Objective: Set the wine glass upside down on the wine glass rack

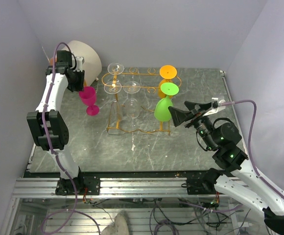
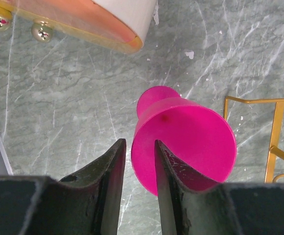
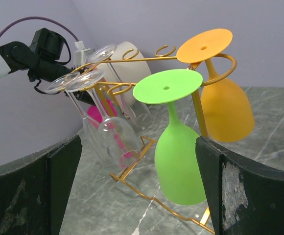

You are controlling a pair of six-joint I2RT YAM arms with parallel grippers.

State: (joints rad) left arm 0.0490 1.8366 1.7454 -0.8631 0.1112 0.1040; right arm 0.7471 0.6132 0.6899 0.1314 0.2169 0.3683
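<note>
Looking across the grey-green marbled table [image 1: 132, 152], we see the wine glass rack [image 1: 138, 73], a thin gold-orange wire stand with loop hooks on its oval top frame. From it hang, foot up, a matte green glass [image 1: 164, 105], an orange glass [image 1: 167, 73] and several clear glasses [image 1: 115, 85]. A beige drum-shaped box [image 1: 85, 56] sits at the far left corner. The left gripper [image 2: 140, 144] hangs over the pink wine glass [image 2: 183, 142], its dark, scuffed fingers narrowed to a slim gap that straddles the bowl's rim. We cannot tell whether they pinch it. The right gripper [image 3: 138, 142] is spread wide and holds nothing, hovering just beside the green glass. The pink wine glass is smooth, opaque plastic. It stands upright on its foot on the table, left of the rack and apart from it.
</note>
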